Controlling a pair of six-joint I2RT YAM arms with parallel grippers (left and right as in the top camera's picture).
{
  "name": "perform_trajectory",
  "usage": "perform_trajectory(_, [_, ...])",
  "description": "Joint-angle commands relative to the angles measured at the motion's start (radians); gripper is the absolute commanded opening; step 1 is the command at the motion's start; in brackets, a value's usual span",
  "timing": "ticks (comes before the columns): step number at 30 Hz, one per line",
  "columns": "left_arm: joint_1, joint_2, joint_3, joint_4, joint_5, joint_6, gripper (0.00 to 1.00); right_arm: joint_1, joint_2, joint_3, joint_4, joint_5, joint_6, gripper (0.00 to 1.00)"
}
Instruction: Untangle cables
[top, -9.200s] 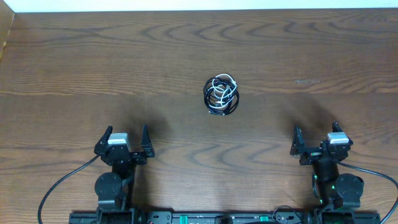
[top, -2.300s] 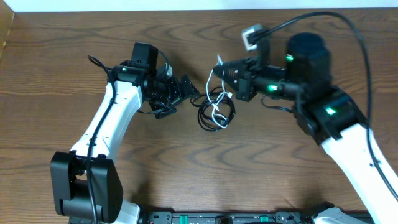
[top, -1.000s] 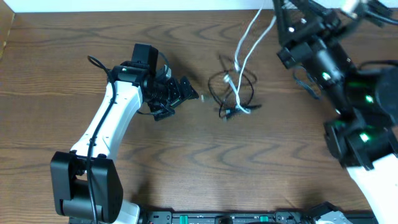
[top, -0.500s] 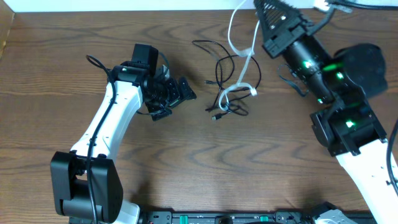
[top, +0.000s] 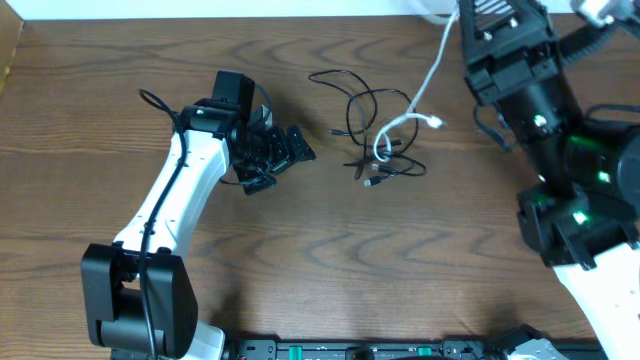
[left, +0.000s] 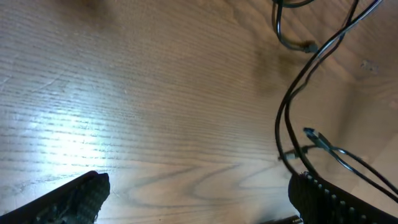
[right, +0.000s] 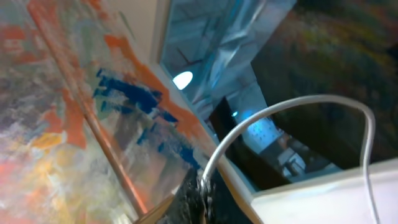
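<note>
The white cable (top: 425, 85) is pinched near one end in the right gripper (right: 200, 190), whose jaws appear to be closed on it (in the right wrist view the cord emerges straight from between the dark fingertips). That arm is raised high over the far edge of the table (top: 120, 60), evidently so that the cord is drawn up and out of the knot. The cable's lower part is looped among the black cables (top: 365, 105), which lie loosely spread at the middle of the table. The left gripper (left: 199, 196) is held low, just beside the tangle on its left and not touching it, with the jaws wide apart and turned toward the black cords. It is presumably placed there so that a black strand can be seized as a counter-hold.
</note>
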Motion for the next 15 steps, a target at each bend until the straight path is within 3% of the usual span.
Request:
perform_trajectory(1, [-0.002,0.004,-0.009,-0.022,0.0,0.021,0.97,0.006,-0.023,0.009,-0.232,0.005,-0.134,0.01])
perform_trajectory(4, [-0.002,0.004,-0.009,-0.022,0.172,0.217,0.97,0.01,-0.001,0.009,-0.563,0.155,-0.068,0.02])
perform_trajectory(7, [-0.002,0.003,-0.009,-0.022,0.357,0.353,0.97,0.01,0.045,0.009,-0.723,0.252,0.119,0.01])
perform_trajectory(10, [-0.015,0.003,-0.009,-0.025,0.471,0.454,0.95,0.009,0.085,0.009,-0.7,0.196,0.214,0.01])
perform_trajectory(15, [-0.065,0.003,-0.009,-0.016,0.432,0.456,0.95,0.009,0.097,0.009,-0.566,0.09,0.229,0.01])
